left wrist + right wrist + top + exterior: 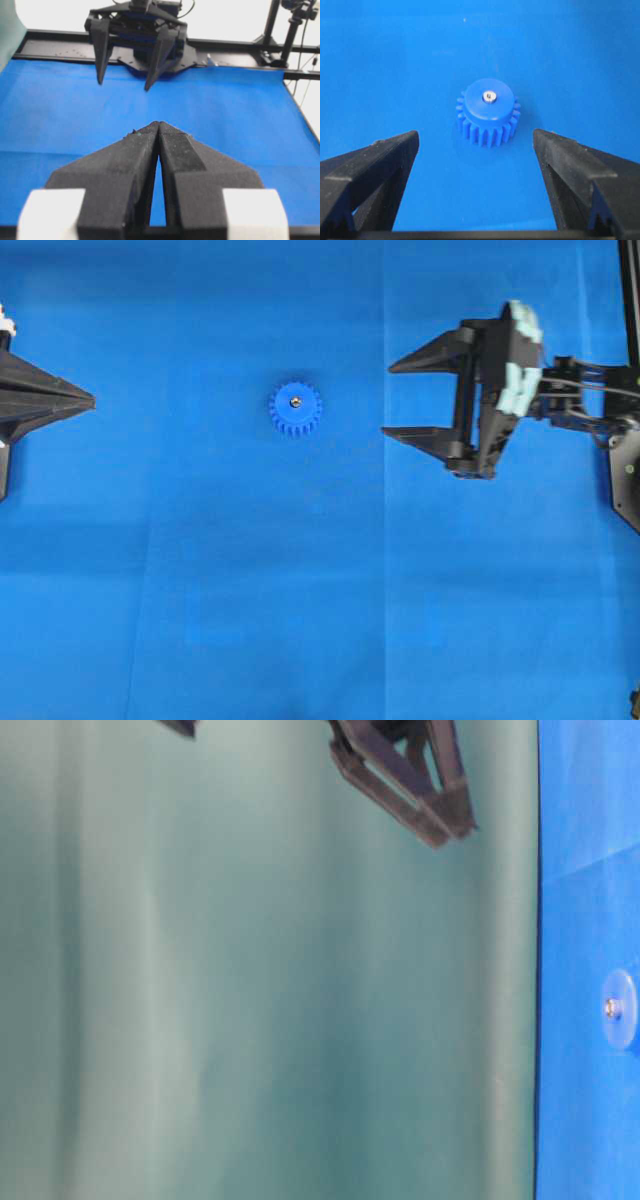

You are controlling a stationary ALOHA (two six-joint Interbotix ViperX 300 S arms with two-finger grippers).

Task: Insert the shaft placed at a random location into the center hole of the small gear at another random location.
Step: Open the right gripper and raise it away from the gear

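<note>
shaft: I see it seated in small gear center hole
right hand: wide open, empty, near gear
left hand: closed, empty
risk: I'd say right fingers could clip the gear, tipping the pin out

— How's my right gripper sitting?

— I've got its jaws spread wide, the two black fingers well apart at either edge of the wrist view, nothing between them. From overhead, the arm reaches in from the right edge, fingertips pointing toward the middle.

— And the left?

— My left gripper sits at the left edge with its tip pointing toward the middle. The wrist view shows its fingers pressed together at the tip, holding nothing.
</note>
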